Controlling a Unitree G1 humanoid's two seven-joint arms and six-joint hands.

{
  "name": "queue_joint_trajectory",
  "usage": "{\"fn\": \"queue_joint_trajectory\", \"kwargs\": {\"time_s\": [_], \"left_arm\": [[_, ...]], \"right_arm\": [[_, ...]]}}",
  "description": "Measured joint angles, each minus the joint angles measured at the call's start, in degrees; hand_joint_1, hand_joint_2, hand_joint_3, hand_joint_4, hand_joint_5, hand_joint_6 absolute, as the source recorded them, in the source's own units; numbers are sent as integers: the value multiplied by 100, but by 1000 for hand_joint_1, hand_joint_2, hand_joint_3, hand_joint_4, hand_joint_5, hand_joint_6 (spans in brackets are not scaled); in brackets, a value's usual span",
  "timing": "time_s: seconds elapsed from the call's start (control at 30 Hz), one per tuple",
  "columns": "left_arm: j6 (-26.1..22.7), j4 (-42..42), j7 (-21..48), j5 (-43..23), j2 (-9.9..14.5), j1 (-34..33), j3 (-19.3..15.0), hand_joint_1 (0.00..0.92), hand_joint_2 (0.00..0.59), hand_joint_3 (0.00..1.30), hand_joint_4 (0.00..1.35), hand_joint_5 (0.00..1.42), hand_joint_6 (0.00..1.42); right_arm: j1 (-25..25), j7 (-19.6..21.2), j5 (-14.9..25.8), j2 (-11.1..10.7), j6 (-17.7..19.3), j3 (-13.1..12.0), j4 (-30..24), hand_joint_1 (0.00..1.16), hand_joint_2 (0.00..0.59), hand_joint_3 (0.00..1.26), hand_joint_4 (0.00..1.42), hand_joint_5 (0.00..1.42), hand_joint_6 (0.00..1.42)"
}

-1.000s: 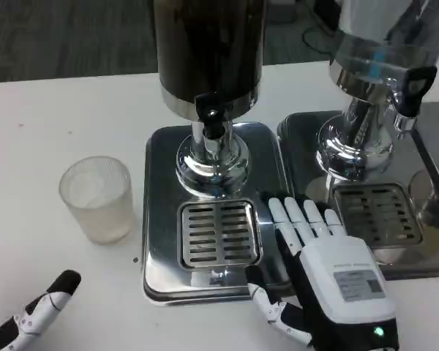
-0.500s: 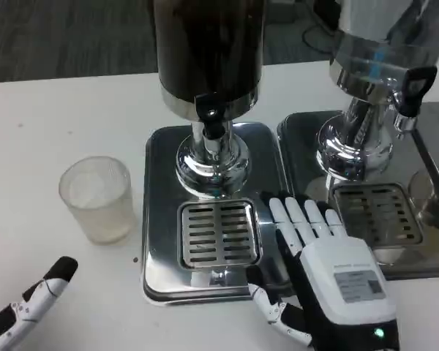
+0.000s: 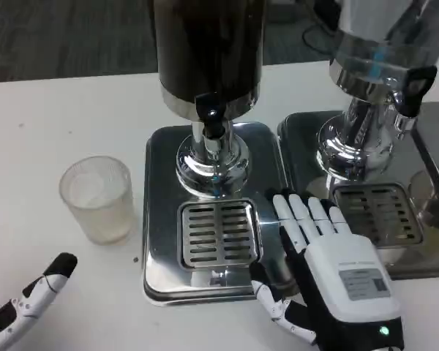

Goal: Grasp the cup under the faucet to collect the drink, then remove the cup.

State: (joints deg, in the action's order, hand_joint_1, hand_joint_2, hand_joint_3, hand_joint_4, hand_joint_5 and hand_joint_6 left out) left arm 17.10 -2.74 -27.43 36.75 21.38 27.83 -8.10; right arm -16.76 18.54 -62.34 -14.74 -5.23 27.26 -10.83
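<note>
My left hand is raised above the table, fingers apart, empty. The cup waits on the table left of the tray, not under the faucet. Right hand rests flat, spread. Grasp comes next.

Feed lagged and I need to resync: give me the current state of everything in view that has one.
cup: upright on the table, left of the dispenser base, not held, not under the faucet.
faucet: no drink visibly flowing.
drip grate: bare, nothing on it.
dark dispenser: looks filled with dark liquid.
left hand: open, at the frame's lower left, short of the cup.
right hand: open, fingers extended over the base's right edge.
</note>
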Motion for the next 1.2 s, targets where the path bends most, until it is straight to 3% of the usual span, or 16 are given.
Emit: {"fn": "queue_joint_trajectory", "kwargs": {"time_s": [0.2, 0.37, 0.57, 0.73, 0.87, 1.2], "left_arm": [[-79, -57, 7, 6, -59, -76, 60, 0, 104, 0, 0, 0, 0], [-83, -15, 29, -27, -106, -180, 101, 0, 59, 0, 0, 0, 0], [-47, 282, 659, -712, -98, -603, 125, 0, 31, 0, 0, 0, 0], [-36, 437, 1756, -1361, 265, -970, 165, 0, 6, 0, 0, 0, 68], [-38, 458, 1921, -1360, 394, -1135, 179, 0, 0, 0, 0, 0, 0], [642, 2413, 1721, -1724, -12, -2217, 315, 0, 0, 0, 0, 0, 0]], "right_arm": [[51, 0, 80, -124, 34, -12, 0, 252, 438, 0, 0, 0, 0], [60, 0, 100, -154, 37, -24, 0, 248, 440, 0, 0, 0, 0], [66, 0, 126, -155, 37, -37, 0, 244, 440, 0, 0, 0, 0], [69, -1, 126, -158, 37, -57, 0, 242, 440, 0, 0, 0, 0], [91, -13, 142, -158, 37, -90, 0, 241, 440, 0, 0, 0, 0], [63, -107, 142, -157, 40, -121, -61, 240, 440, 0, 0, 0, 0]]}}
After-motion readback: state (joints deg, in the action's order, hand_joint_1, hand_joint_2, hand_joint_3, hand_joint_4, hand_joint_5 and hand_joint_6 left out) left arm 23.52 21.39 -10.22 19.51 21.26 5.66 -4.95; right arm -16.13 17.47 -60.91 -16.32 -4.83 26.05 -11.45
